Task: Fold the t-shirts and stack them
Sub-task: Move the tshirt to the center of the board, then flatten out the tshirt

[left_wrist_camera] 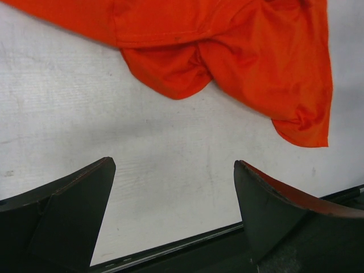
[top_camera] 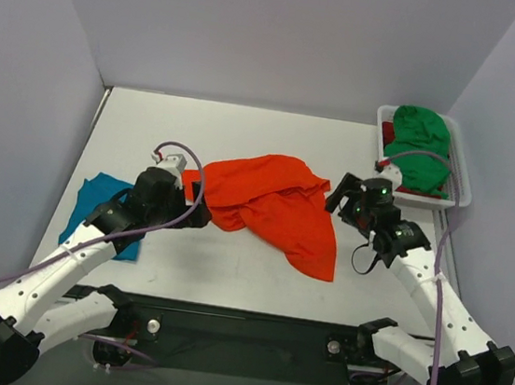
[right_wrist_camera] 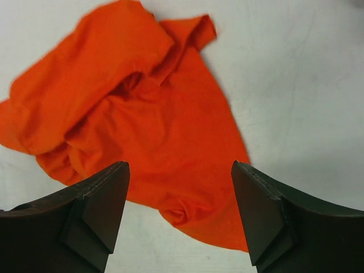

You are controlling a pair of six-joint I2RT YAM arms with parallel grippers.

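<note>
The orange t-shirt (top_camera: 274,209) lies rumpled on the table (top_camera: 246,135) between my left gripper (left_wrist_camera: 173,165) and right gripper (right_wrist_camera: 179,168), both spread wide and empty, so I judge I'm at flattening it, and next each must pinch an edge.

The counter (top_camera: 229,274) is white and matte, with some faint marks on its surface. Near the middle an orange t-shirt (top_camera: 275,204) lies crumpled and loosely spread, and one pointed corner of it reaches toward the near edge. On the left side lies a teal t-shirt (top_camera: 96,190), only partly visible. A white basket (top_camera: 461,175) stands in the far right corner.
</note>
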